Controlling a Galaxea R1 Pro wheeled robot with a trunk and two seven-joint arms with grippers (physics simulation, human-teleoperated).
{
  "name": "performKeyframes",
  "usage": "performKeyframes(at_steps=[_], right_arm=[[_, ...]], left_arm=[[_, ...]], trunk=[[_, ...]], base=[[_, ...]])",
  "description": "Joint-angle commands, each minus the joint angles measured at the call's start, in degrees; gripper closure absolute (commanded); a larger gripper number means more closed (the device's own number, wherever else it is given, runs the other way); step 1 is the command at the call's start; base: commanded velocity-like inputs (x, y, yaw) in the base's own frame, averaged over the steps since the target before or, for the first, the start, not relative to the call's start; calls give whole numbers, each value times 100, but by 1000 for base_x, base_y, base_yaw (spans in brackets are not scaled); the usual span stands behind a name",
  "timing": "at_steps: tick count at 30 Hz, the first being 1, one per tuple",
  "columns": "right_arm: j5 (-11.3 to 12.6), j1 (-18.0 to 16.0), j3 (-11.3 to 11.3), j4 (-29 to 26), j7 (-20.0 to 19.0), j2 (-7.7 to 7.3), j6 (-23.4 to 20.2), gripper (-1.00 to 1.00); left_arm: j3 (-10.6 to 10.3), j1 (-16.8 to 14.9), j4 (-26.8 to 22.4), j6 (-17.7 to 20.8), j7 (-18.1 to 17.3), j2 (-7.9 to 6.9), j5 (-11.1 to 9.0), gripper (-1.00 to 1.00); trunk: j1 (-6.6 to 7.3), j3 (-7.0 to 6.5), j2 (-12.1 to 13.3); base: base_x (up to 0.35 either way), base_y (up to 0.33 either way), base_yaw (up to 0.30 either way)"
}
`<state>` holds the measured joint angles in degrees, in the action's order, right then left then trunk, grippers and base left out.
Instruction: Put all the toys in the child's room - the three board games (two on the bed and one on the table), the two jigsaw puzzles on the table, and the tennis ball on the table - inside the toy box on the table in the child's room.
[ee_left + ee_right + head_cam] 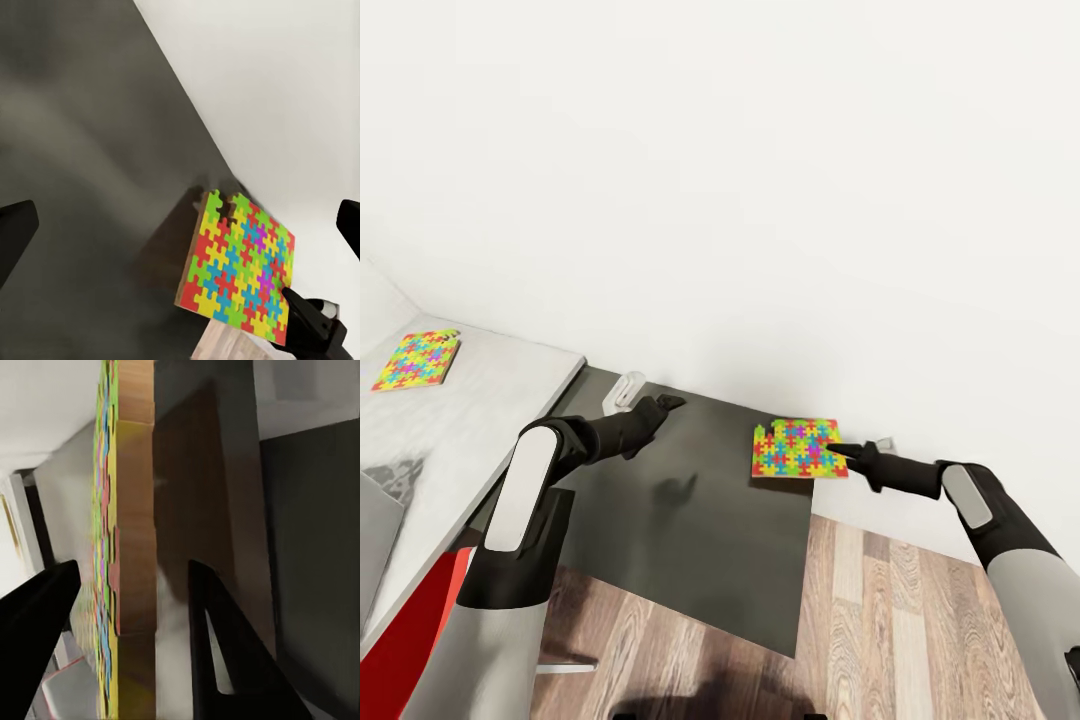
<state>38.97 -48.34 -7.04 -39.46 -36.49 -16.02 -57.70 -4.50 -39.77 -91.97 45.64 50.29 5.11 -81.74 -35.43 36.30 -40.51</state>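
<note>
A multicoloured jigsaw puzzle (798, 448) hangs flat above a dark grey floor surface (690, 540), and my right gripper (840, 451) is shut on its right edge. Seen from the right wrist, the puzzle board (135, 547) stands edge-on between the two black fingers (217, 645). The left wrist view takes in the same puzzle (240, 262) from the side, casting a shadow on the dark surface. My left gripper (665, 403) hangs open and holds nothing, well to the left of the puzzle. A second jigsaw puzzle (417, 360) lies on the grey table (490, 400) at far left.
A white wall (760, 200) rises close behind the puzzle. Wood floor (900, 620) runs along the front right. A red object (420, 600) sits under the table's near edge, and a grey shape (375, 530) lies at the left border. A small white fitting (625, 385) is at the wall's base.
</note>
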Motion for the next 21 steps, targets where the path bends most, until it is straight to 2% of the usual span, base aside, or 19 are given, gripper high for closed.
performKeyframes(at_steps=[1,7,10,11,16,21], right_arm=[[-61,30,-14,-108,-36,0,-21,100],[-63,308,-10,-830,-29,-4,-32,100],[-67,509,-15,-1305,-27,-5,-37,100],[-69,658,-19,-1621,-26,-6,-41,100],[-72,928,-21,-2322,-23,-6,-51,100],[-76,987,-24,-2507,-16,-6,-125,100]], left_arm=[[3,-5,-6,6,58,2,-53,-100],[6,-5,-6,6,42,-9,-56,-100],[6,-5,-6,8,34,-7,-59,-100],[5,-5,-6,9,31,-5,-60,-100],[3,-5,-6,8,27,-2,-61,-100],[2,-5,-6,7,26,-1,-61,-100]], trunk=[[-1,6,-5],[-1,6,-5],[-1,6,-5],[-1,6,-5],[-1,6,-5],[-1,4,-5]], base=[[0,0,0],[0,0,0],[0,0,0],[0,0,0],[0,0,0],[0,0,0]])
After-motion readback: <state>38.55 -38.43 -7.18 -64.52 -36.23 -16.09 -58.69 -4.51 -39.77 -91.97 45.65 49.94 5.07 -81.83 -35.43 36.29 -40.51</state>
